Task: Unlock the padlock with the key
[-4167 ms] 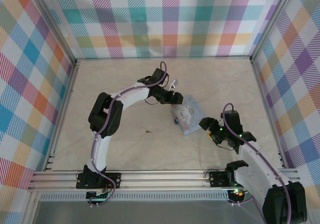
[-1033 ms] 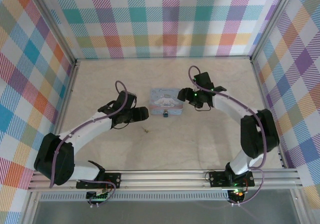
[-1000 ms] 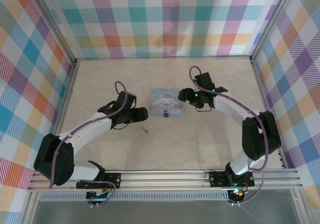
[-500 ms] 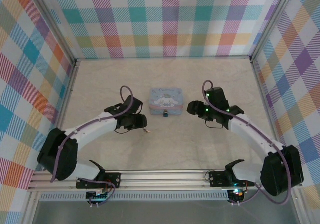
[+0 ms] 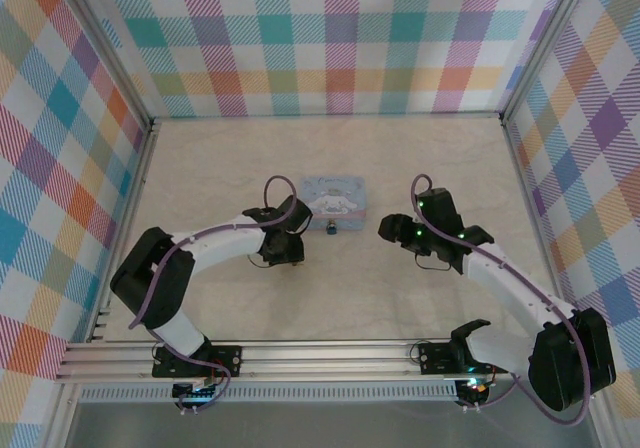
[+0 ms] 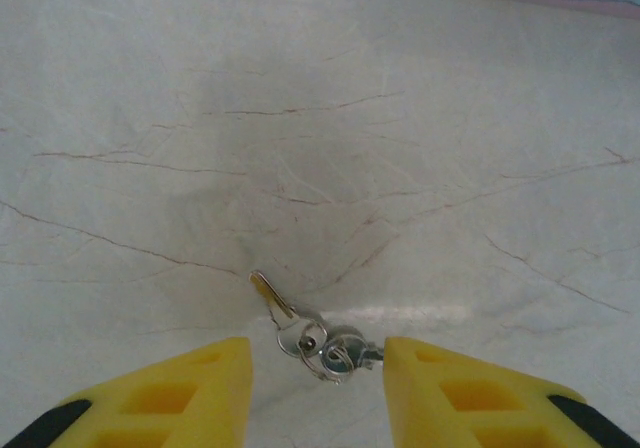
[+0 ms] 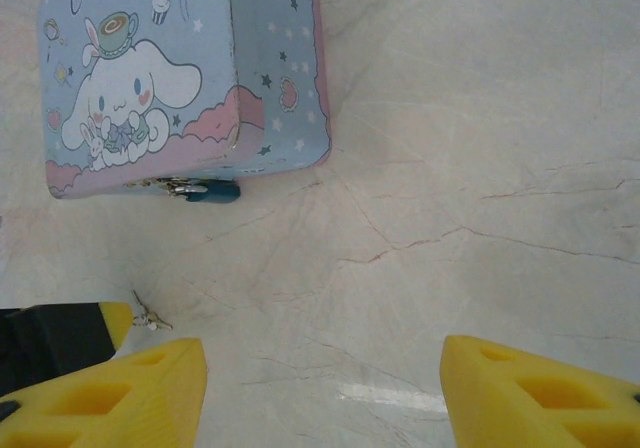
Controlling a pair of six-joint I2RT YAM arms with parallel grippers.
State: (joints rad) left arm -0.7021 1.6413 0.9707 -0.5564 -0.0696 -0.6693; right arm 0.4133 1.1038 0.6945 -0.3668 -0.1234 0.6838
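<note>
left claw (image 6: 312,373) released, straddling the key (image 6: 285,323) on the tabletop (image 6: 450,168), lower centre | padlock (image 7: 212,190) at box (image 7: 180,68) front, centre | right claw (image 7: 320,378) released, empty | early stage: key not yet gripped, padlock apparently locked

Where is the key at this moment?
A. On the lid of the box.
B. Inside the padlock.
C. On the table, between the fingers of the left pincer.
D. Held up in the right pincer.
C: the key lies flat on the table between the yellow fingers of the left pincer, away from the padlock at the front edge of the box.
</note>
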